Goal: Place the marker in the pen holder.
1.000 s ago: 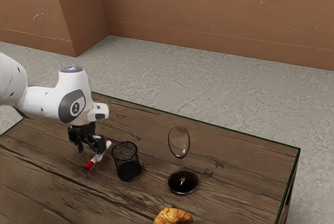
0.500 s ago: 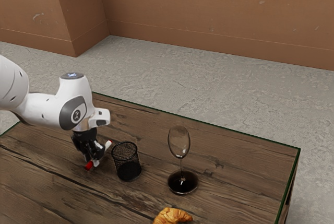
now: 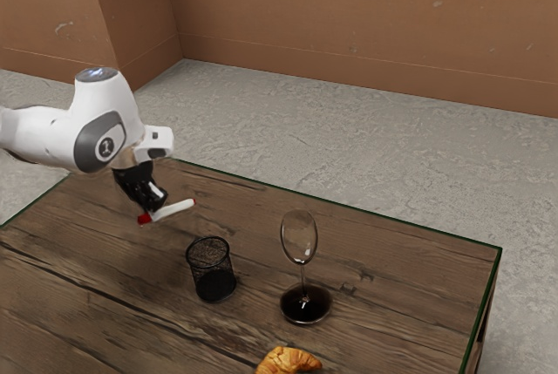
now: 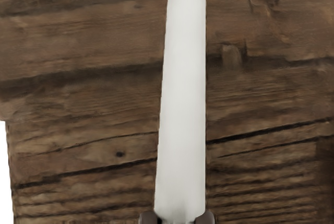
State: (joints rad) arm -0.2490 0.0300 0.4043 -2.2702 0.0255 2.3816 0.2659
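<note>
Gripper (image 3: 153, 207) angled downward above a wooden table (image 3: 96, 261), pinching one marker (image 3: 177, 209); one pen holder (image 3: 214, 283), one wineglass (image 3: 304, 305), one croissant (image 3: 289, 361).

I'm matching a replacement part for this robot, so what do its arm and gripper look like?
My arm has smooth, rounded white casings. One joint carries a dark grey oval panel with a pale ring marking, and a grey round cap tops it. A small white block with dark patches juts out above the black, two-fingered gripper.
</note>
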